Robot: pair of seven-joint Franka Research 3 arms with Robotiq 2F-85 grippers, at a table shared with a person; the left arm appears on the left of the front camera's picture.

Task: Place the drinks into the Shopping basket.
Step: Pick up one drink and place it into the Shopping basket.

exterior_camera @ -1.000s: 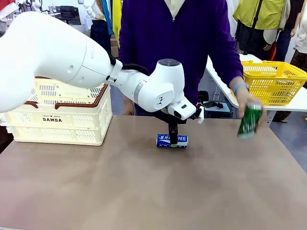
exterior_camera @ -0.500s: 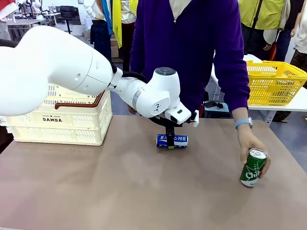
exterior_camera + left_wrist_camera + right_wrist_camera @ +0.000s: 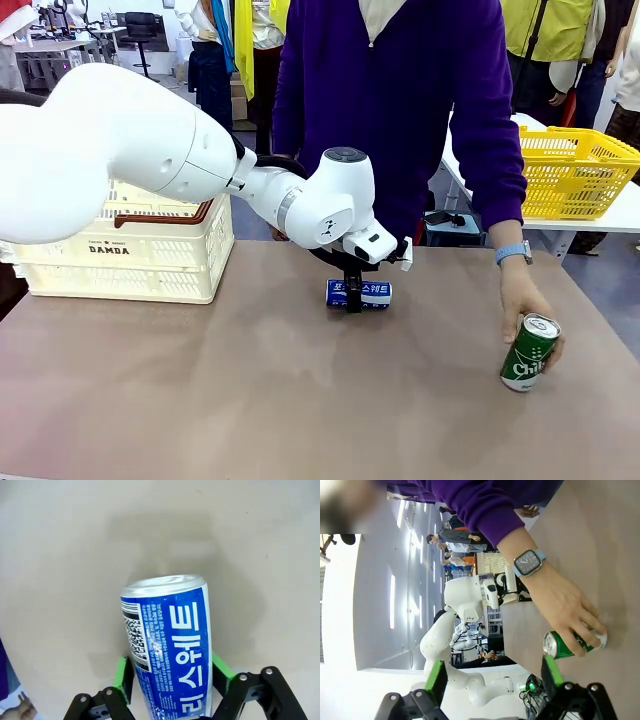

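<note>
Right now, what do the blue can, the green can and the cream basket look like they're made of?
Blue can: probably thin metal, aluminium by the look, given the bright silvery rim and glossy printed wall.
Green can: likely the same, with a silvery top and shiny green print.
Shopping basket: moulded plastic by its look, matte cream, with slotted walls and a dark brown rim.

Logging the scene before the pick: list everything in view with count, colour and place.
blue metal drink can: one, blue, on its side mid-table
green metal drink can: one, green, upright, table's right side
slotted plastic Shopping basket: one, cream-white with brown rim, table's far left
mesh plastic basket: one, yellow, white table behind, right
table: one, brown
person's hand: one, holding the green can
left gripper: one, black, green-padded fingers flanking the blue can
right gripper: one, black, fingers open, facing the green can
</note>
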